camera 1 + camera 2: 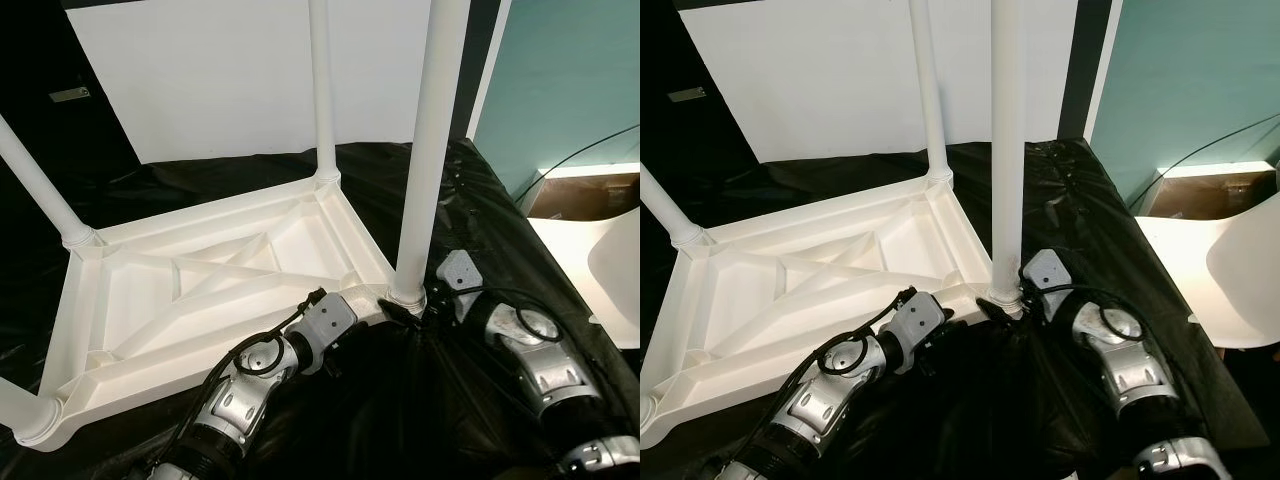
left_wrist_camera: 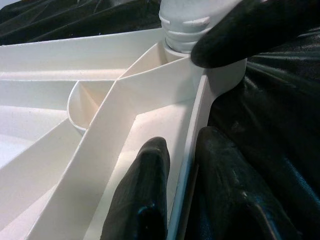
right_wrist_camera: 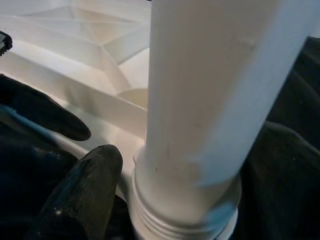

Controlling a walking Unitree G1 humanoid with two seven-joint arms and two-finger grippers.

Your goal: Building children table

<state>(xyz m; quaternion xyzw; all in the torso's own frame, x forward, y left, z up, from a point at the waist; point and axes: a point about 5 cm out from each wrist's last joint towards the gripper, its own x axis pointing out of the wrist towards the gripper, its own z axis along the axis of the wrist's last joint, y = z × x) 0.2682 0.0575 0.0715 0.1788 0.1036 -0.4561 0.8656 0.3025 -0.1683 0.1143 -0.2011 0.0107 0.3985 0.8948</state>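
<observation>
A white plastic children's table point(image 1: 130, 300) lies upside down on a black sheet, its legs standing up at the corners. My left gripper point(image 2: 182, 142) is at the table's near edge, shut on the rim point(image 2: 192, 125), one finger inside the wall and one outside. My right gripper point(image 1: 425, 298) is at the foot of the near-right leg point(image 1: 428, 150), beside its threaded collar point(image 3: 180, 220). One of its fingers point(image 3: 87, 185) presses beside the collar; the leg hides the other.
The black sheet point(image 1: 520, 250) covers the worktop around the table. A white chair point(image 1: 610, 270) and an open cardboard box point(image 1: 590, 195) stand at the right. A white board point(image 1: 230, 70) leans behind the table.
</observation>
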